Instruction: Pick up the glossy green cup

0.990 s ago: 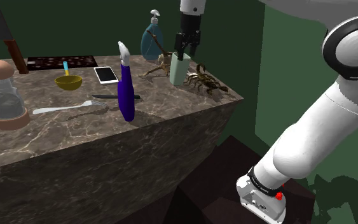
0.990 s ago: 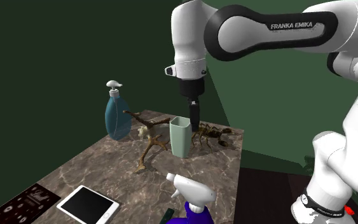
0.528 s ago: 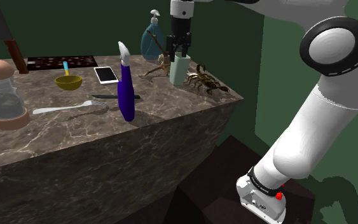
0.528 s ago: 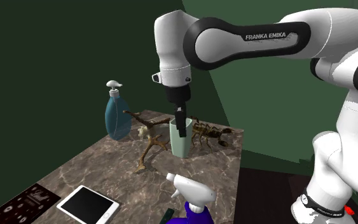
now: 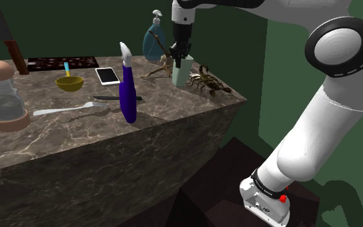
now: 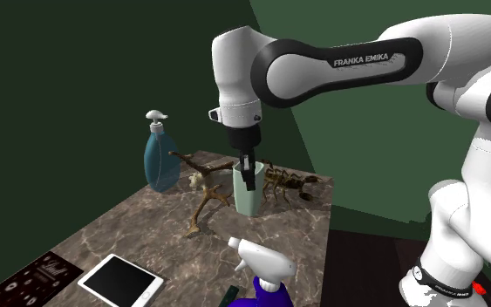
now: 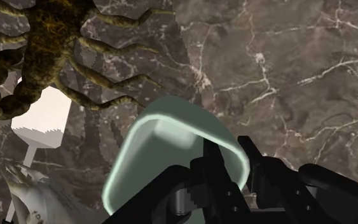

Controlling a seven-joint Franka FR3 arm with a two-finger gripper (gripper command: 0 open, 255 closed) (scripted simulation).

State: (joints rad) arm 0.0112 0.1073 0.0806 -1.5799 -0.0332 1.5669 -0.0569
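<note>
The pale green cup (image 6: 249, 199) is seen upright near the far corner of the marble counter (image 5: 173, 106), between a scorpion figure (image 5: 207, 82) and a twisted branch (image 6: 201, 208). The gripper (image 6: 247, 173) is placed at the cup's rim; whether it is clamped or released cannot be told. If the thin wall is caught off-centre, the cup may be tipped, pushed into the scorpion, or lost over the nearby edge when lifted.
</note>
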